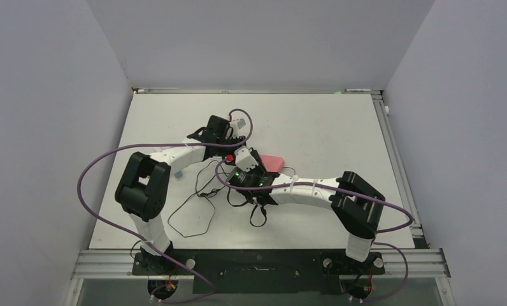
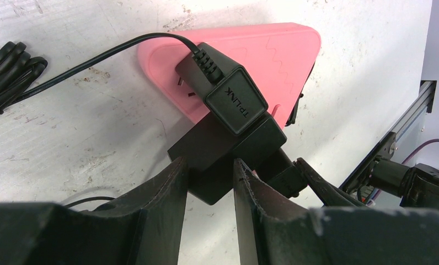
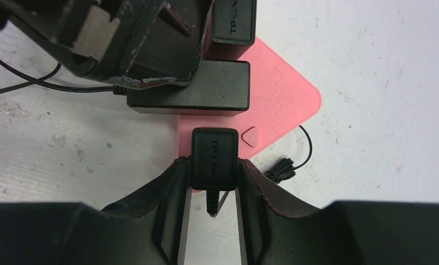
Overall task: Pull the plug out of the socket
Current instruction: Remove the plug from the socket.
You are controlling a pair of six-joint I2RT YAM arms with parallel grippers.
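Pulling the plug (image 3: 214,154) free is best done straight off the face of the pink socket (image 3: 283,94). No twist or sideways lever should be used, since that could bind the pins or drag the strip across the table (image 3: 383,66). The plug, a small black TP-LINK adapter, is seated at the near edge of the socket, around the middle of the table. It is clamped between the right jaws, one pad on each flat side. The grip looks square and centred, so no regrasp is judged necessary. A slow, steady draw is advised, because the socket looks light and may lift with the plug. That risk is met by the left jaws, which rest on top of the large black adapter (image 3: 206,88) plugged in just beyond it, so the socket can be held down through that block. Pressure there should be kept downward, lest that adapter be loosened instead.

Only in the right wrist view are the pads seen on the plug, with its cord running out between them. What is cut off there is given by the left wrist view: the whole second TP-LINK adapter (image 2: 234,102), its cable leaving to the left, and the left fingers (image 2: 173,187) on top of the large block. In the top view is the loose cable (image 1: 190,220) seen, lying toward the near left, where snagging is to be avoided.
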